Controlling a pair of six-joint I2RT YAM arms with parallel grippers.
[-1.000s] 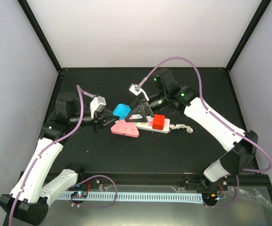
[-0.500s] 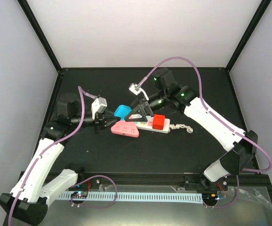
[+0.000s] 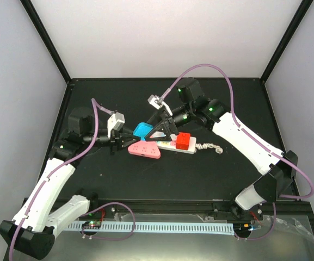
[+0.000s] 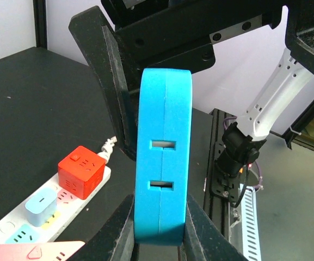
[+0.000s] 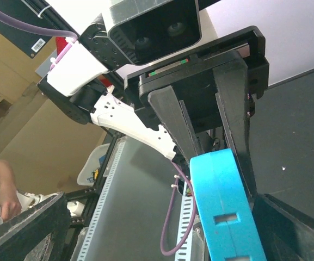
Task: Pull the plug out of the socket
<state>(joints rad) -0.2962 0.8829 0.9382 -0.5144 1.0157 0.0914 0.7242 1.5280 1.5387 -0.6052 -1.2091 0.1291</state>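
My left gripper [image 3: 133, 132] is shut on a blue plug [image 3: 142, 129] and holds it off the socket; in the left wrist view the plug [image 4: 164, 163] stands edge-on between my fingers [image 4: 125, 217]. The socket, a white power strip [image 3: 169, 145], lies mid-table and carries a red cube plug [image 3: 184, 141]; a pink triangular plug [image 3: 144, 149] lies at its left end. It also shows in the left wrist view [image 4: 4, 231], with a small light-blue plug [image 4: 41, 204]. My right gripper [image 3: 159, 130] is open just right of the blue plug [image 5: 227, 217], touching nothing.
The strip's short twisted white cord [image 3: 211, 147] trails right. Black frame posts and pale walls enclose the black table [image 3: 200, 179]. A slotted white cable rail [image 3: 162, 227] runs along the near edge between the arm bases.
My left gripper has shifted slightly right with the blue plug. My right gripper has risen slightly. The strip and its other plugs have not moved.
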